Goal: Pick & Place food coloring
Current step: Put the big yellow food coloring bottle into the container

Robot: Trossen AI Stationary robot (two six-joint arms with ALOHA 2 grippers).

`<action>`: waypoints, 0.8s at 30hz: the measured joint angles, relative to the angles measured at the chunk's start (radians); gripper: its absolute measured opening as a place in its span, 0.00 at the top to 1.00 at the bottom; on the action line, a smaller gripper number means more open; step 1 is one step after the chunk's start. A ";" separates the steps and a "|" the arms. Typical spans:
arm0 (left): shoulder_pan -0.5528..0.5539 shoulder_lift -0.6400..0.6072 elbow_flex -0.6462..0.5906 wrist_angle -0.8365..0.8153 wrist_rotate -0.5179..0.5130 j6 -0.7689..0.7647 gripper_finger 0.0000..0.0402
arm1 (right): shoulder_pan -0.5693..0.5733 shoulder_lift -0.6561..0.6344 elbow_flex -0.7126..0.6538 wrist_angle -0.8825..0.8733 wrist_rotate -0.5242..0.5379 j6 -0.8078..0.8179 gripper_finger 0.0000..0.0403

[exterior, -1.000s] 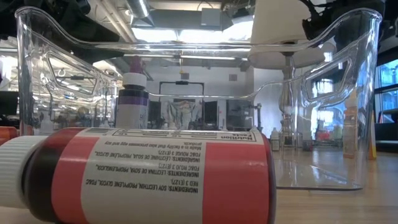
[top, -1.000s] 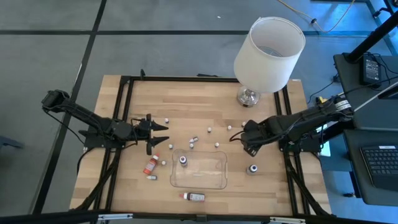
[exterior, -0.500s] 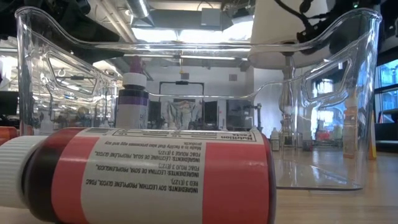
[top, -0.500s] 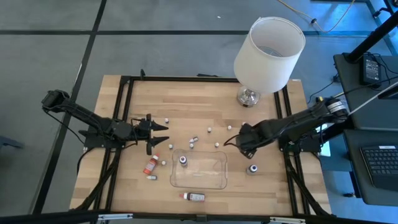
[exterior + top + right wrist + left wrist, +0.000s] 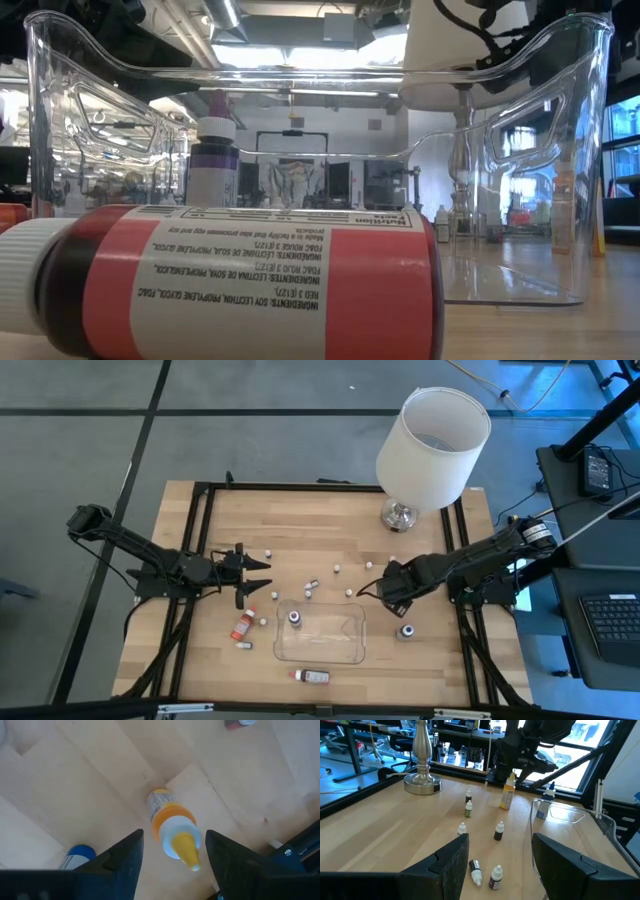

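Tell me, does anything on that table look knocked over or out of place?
Yes. A red-labelled bottle lies on its side just outside the clear tray, and another red one is tipped over left of it. Only one dark bottle stands inside the tray.

In the low view, the red bottle (image 5: pixel 240 280) at the bottom left is cut by the frame edge. The tray (image 5: pixel 590 150) blurs the room behind. In the high view, the small bottles (image 5: pixel 312 585) at the center are too small to tell their colors.

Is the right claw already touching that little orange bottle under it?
Apart. In the right wrist view, the orange bottle stands between the open right gripper's fingers, with bare wood showing on both sides.
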 joint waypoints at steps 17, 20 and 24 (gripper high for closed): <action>0.000 0.000 0.000 -0.007 0.000 0.000 0.47 | -0.003 0.000 -0.071 0.043 0.002 -0.002 0.55; 0.000 0.000 0.000 -0.008 0.000 0.008 0.47 | -0.003 -0.001 -0.070 0.043 0.001 -0.003 0.61; 0.000 0.000 0.000 -0.013 0.000 0.029 0.47 | -0.002 -0.003 -0.068 0.046 -0.010 -0.001 0.69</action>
